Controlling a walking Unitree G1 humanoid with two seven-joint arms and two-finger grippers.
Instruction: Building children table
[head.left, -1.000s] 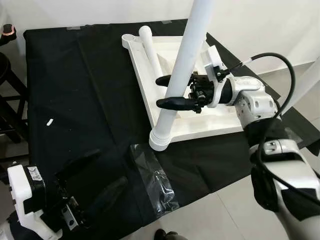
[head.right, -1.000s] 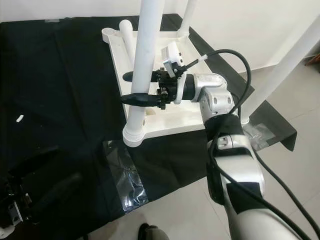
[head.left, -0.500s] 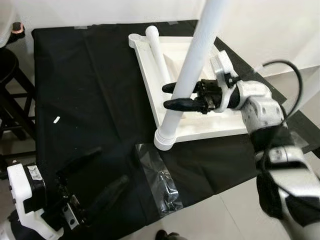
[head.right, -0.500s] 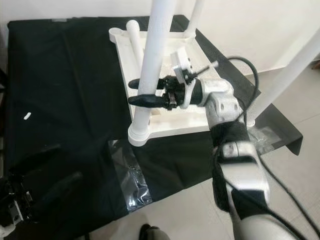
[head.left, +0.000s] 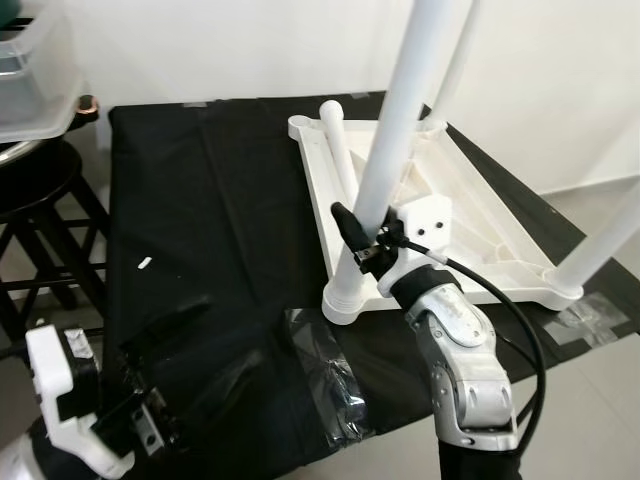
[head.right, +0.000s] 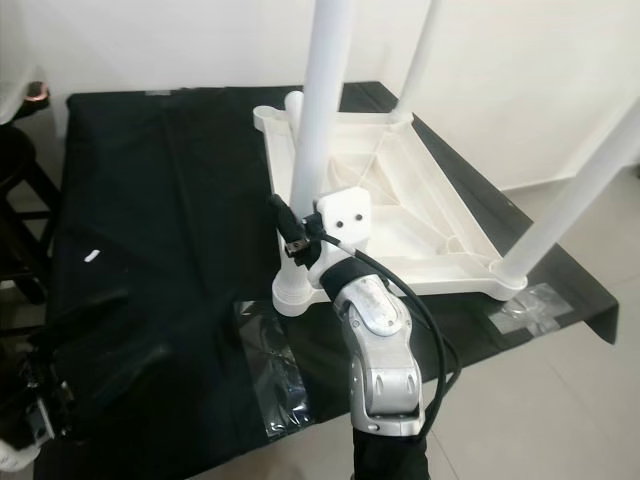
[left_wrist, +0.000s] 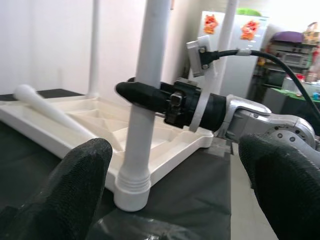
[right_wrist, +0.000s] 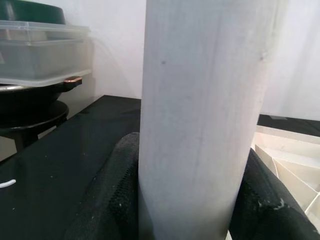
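A white children's table top (head.left: 480, 230) lies upside down on black cloth. Three white legs stand up from its corners, and a loose leg (head.left: 338, 150) lies along its left rim. My right gripper (head.left: 355, 235) is shut on the near-left leg (head.left: 395, 150) well above its socket. In the right wrist view the leg (right_wrist: 200, 115) sits between both black fingers (right_wrist: 110, 200). My left gripper (head.left: 190, 350) hovers open over the cloth at the lower left, short of that leg (left_wrist: 145, 100), with nothing between its fingers (left_wrist: 75, 190).
A black stool (head.left: 40, 190) with a clear plastic container (head.left: 30, 70) stands at the left. A crumpled clear plastic bag (head.left: 330, 380) lies on the cloth's front edge. A small white piece (head.left: 144, 263) lies on the cloth at the left. Tape (head.left: 590, 315) holds the cloth's right corner.
The camera has shifted. My right forearm has swung from the right of the leg round to its near side, still gripping the leg. The left gripper stays open at the lower left.
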